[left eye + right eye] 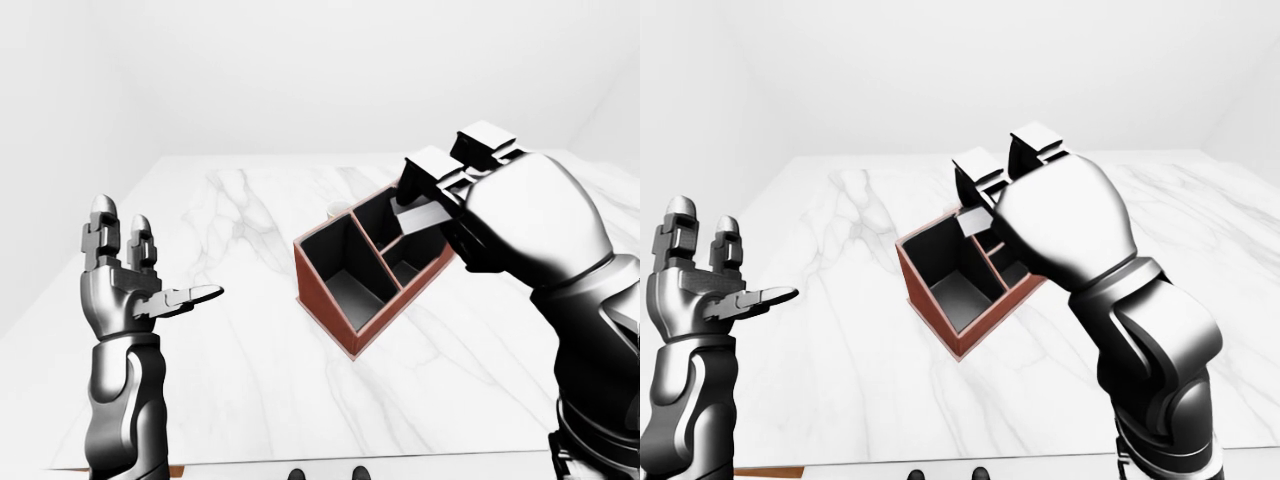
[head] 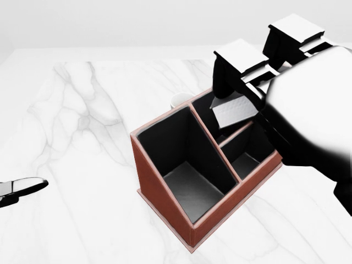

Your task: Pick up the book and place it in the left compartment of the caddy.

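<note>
1. A white marble table [image 1: 250, 330] stands in a plain pale room.
2. Bare tabletop lies left of and below the caddy [image 2: 165, 181] in the head view.
3. The caddy's left compartment [image 2: 184, 165] holds nothing; a white cup [image 2: 179, 100] peeks over its far wall.
4. Right hand [image 2: 250, 82] hovers over the right compartments — it grips something grey; whether that is a book, I cannot tell.
5. Left hand [image 1: 125, 285] is raised, fingers spread wide — well apart from the caddy.

Through the right eye I see my right hand [image 1: 1015, 200] hanging over the caddy [image 1: 962, 283], its fingers curled above the right-side compartments. The caddy sits on the marble tabletop [image 1: 840, 330]. My left hand [image 1: 702, 285] is raised at the left edge, fingers spread, holding nothing.
</note>
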Controlling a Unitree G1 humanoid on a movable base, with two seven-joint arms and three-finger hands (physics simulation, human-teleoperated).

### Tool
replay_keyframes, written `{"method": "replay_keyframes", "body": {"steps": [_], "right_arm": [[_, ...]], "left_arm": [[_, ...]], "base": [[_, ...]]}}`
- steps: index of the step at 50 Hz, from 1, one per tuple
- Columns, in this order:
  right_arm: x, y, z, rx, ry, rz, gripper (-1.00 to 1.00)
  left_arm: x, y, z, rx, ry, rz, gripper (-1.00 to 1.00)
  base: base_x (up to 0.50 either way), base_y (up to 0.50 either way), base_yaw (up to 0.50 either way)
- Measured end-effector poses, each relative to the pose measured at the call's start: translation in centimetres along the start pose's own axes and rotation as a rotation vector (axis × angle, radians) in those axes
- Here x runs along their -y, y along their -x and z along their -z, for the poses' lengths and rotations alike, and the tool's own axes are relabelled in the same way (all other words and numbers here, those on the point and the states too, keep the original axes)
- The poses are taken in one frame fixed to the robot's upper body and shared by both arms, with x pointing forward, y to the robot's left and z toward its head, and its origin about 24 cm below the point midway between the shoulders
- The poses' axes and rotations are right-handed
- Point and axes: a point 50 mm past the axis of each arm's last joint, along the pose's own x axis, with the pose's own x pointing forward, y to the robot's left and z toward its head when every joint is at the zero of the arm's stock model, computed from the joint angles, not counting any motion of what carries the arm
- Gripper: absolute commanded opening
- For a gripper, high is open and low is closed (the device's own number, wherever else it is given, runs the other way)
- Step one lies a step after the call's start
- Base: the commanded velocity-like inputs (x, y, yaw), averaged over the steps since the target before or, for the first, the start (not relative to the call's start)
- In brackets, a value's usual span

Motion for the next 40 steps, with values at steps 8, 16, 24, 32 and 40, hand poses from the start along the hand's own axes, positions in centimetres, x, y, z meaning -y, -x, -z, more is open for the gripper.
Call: {"method": "replay_keyframes", "body": {"steps": [8,16,24,32,40], "right_arm": [[0.9,0.1,0.0,0.073,-0.109,0.038,-1.0],[1.5,0.5,-0.2,0.173,-0.237,0.065,-1.0],[1.7,0.9,-0.3,0.256,-0.359,0.073,-1.0],[0.9,1.1,0.0,0.292,-0.481,0.044,-1.0],[0.0,1.0,0.7,0.284,-0.577,0.015,-1.0]], "left_arm": [[0.0,0.0,0.1,-0.002,-0.001,0.0,1.0],[0.1,0.0,0.0,-0.001,-0.002,0.001,1.0],[0.1,0.0,0.1,-0.002,-0.002,0.0,1.0],[0.1,0.0,0.0,-0.001,-0.003,0.0,1.0],[0.0,0.0,0.0,0.001,-0.002,-0.001,1.0]], "base": [[0.0,0.0,0.0],[0.0,0.0,0.0],[0.0,0.0,0.0],[0.0,0.0,0.0],[0.0,0.0,0.0]]}}
